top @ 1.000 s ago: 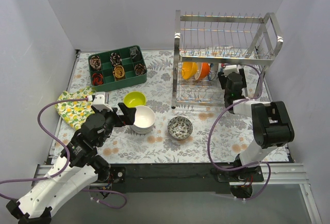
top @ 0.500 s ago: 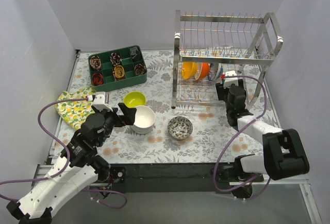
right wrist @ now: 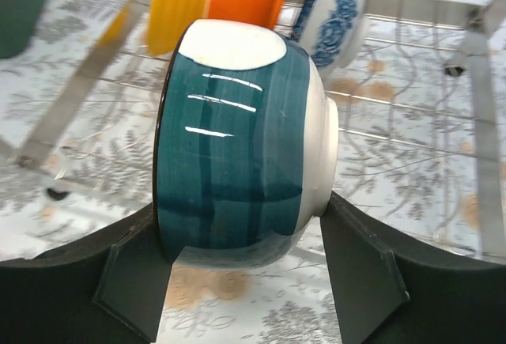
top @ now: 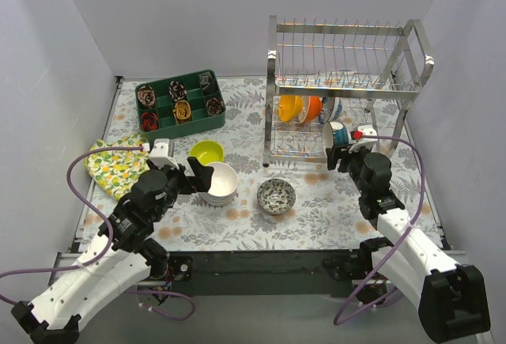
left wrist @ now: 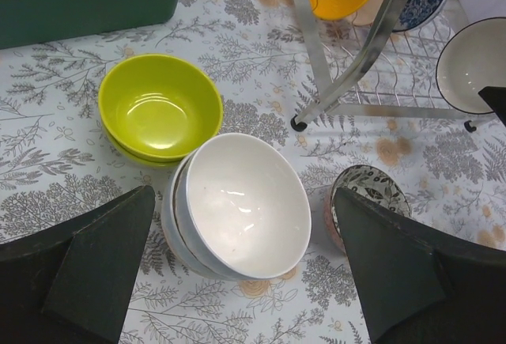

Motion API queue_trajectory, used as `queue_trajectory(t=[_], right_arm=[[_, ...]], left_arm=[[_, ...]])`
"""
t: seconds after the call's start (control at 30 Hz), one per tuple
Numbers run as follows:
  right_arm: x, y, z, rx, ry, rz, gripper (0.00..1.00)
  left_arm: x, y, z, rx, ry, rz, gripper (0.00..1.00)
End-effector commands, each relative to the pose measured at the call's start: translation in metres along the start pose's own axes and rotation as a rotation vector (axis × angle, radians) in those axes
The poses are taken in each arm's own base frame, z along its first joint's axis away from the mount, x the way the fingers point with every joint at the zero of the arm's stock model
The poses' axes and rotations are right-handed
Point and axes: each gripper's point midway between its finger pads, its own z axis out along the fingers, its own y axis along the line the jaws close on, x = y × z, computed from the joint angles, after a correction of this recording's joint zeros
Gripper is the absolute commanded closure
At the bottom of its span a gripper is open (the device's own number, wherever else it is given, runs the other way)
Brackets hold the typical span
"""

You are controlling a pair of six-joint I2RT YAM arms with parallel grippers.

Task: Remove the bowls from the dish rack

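The chrome dish rack (top: pixel 348 91) stands at the back right; a yellow bowl (top: pixel 289 107), an orange bowl (top: pixel 312 107) and a blue-patterned bowl (top: pixel 332 109) lean in its lower tier. My right gripper (top: pixel 341 145) hangs just in front of the rack, shut on a teal bowl (right wrist: pixel 237 146) held on edge, rim at one finger and white foot at the other. On the table sit a stack of white bowls (top: pixel 220 183), a lime-green bowl (top: pixel 206 153) and a dark floral bowl (top: pixel 276 195). My left gripper (left wrist: pixel 245 265) hovers open above the white stack (left wrist: pixel 241 202).
A dark green compartment tray (top: pixel 180 104) with small round items sits at the back left. A lemon-print cloth (top: pixel 111 164) lies at the left edge. The rack's leg (left wrist: pixel 348 83) stands close behind the floral bowl (left wrist: pixel 368 194).
The right arm has drawn back out of the rack toward the near side, bringing the teal bowl with it. The left arm has barely moved.
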Motion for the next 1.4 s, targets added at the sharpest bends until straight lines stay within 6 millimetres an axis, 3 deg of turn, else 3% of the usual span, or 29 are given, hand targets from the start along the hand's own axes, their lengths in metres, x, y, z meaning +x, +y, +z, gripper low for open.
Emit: queue_trajectory(t=[0.0, 0.17, 0.47, 0.87, 1.07, 1.3, 1.37], right_arm=[[-0.033, 0.037, -0.017, -0.174, -0.115, 0.202, 0.85], [-0.035, 0.071, -0.037, -0.355, -0.093, 0.344, 0.86], [-0.015, 0.127, -0.079, -0.678, 0.072, 0.587, 0.86], [-0.012, 0.151, -0.115, -0.89, 0.101, 0.714, 0.86], [-0.014, 0.155, -0.125, -0.933, 0.099, 0.761, 0.86], [-0.01, 0.156, -0.129, -0.946, 0.103, 0.771, 0.86], [-0.007, 0.156, -0.129, -0.943, 0.11, 0.774, 0.85]], left_arm=[[0.011, -0.004, 0.008, 0.02, 0.047, 0.023, 0.02], [0.024, -0.017, 0.02, 0.061, 0.125, 0.014, 0.02], [0.061, -0.055, 0.045, 0.179, 0.283, -0.118, 0.02], [0.084, -0.135, 0.071, 0.25, 0.351, -0.093, 0.04], [0.091, -0.155, 0.083, 0.235, 0.336, -0.082, 0.09], [0.108, -0.168, 0.089, 0.23, 0.347, -0.085, 0.26], [0.108, -0.172, 0.088, 0.239, 0.342, -0.092, 0.44]])
